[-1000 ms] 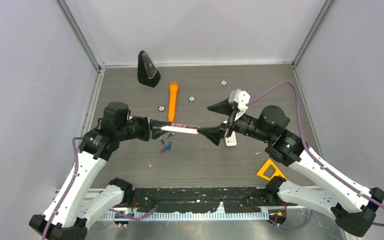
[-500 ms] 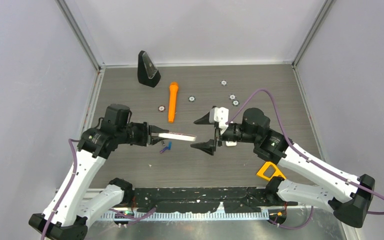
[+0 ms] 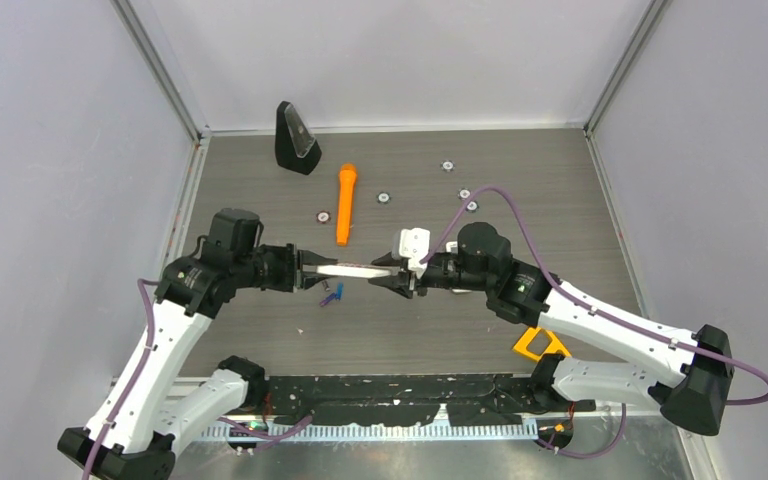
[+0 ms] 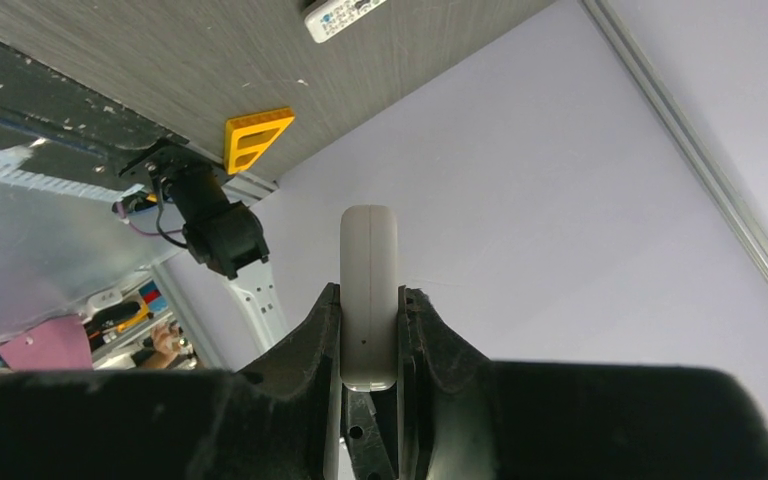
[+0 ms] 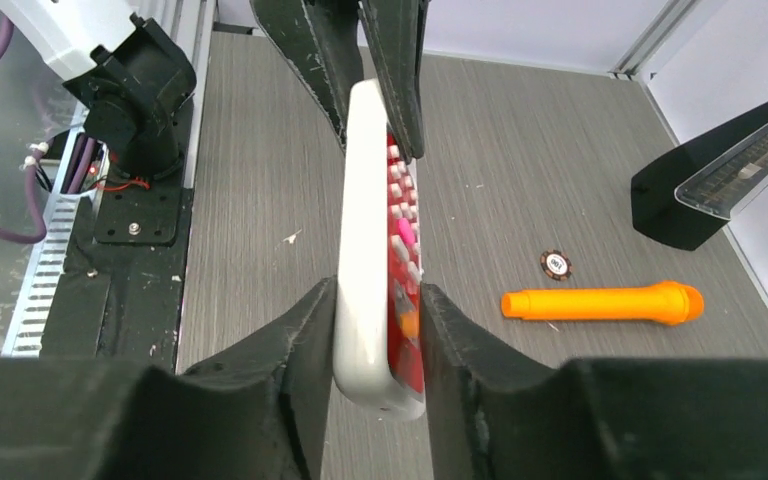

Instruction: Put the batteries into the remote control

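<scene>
The remote control (image 3: 355,270) is held level above the table, white on the back and red with buttons on the front (image 5: 398,215). My left gripper (image 3: 322,270) is shut on its left end, and in the left wrist view the white edge (image 4: 368,260) sits clamped between the two fingers (image 4: 370,300). My right gripper (image 3: 392,277) has its jaws pressed on the other end, one finger on the white back and one on the buttons (image 5: 378,300). The batteries (image 3: 334,294), small blue and dark cylinders, lie on the table just under the remote.
An orange cylinder (image 3: 344,203) lies behind the remote. A black wedge stand (image 3: 295,138) is at the back left. Small round discs (image 3: 384,198) dot the back of the table. A yellow piece (image 3: 540,343) sits at the near right edge, and a second white remote (image 4: 345,12) lies nearby.
My right arm has swung left to the remote's free end, and its wide-open jaws have closed onto it. The left gripper has kept its hold and shifted slightly.
</scene>
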`<state>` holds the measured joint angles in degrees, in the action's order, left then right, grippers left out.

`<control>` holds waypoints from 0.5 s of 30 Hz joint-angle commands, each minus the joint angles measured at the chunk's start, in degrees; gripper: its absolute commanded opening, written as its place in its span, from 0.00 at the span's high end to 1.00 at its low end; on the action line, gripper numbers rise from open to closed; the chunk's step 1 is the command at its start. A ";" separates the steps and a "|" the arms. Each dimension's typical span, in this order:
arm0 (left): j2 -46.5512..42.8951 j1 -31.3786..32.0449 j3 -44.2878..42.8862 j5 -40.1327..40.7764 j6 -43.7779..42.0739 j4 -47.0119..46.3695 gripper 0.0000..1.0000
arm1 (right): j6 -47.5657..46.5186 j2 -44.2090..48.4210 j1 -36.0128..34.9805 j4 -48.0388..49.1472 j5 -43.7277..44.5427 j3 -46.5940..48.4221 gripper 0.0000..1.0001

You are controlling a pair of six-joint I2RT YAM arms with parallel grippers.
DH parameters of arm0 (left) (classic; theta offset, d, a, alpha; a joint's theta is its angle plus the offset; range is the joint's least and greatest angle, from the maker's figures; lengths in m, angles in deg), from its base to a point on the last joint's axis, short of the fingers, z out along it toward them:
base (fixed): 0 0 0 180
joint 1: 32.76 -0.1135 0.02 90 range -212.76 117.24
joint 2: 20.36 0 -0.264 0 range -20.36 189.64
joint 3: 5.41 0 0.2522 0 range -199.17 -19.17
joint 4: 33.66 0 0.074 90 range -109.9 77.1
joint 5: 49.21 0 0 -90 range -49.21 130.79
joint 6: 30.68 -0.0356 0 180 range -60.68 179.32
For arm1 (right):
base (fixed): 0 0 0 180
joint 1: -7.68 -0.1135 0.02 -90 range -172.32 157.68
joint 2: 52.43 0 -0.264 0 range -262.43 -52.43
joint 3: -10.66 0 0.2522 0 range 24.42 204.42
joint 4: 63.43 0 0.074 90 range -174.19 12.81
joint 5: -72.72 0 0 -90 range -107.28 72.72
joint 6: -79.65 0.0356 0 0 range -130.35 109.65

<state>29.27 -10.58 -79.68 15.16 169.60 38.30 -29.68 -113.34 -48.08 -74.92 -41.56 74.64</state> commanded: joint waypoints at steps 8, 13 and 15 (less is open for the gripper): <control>-2.17 0.24 2.42 -0.27 -1.64 -6.63 0.55 | 0.32 -0.80 -0.31 1.01 4.68 3.30 0.94; -3.26 0.11 0.89 8.74 -13.98 -6.86 0.04 | 0.44 -0.96 -0.29 -6.50 5.39 7.12 0.95; -3.77 -0.27 1.10 11.76 -20.18 -7.98 0.00 | 0.72 -1.23 -0.30 -10.15 5.57 8.53 0.95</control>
<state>26.77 -10.54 -77.11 19.47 162.02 33.86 -30.12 -114.60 -48.35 -80.61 -37.47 77.81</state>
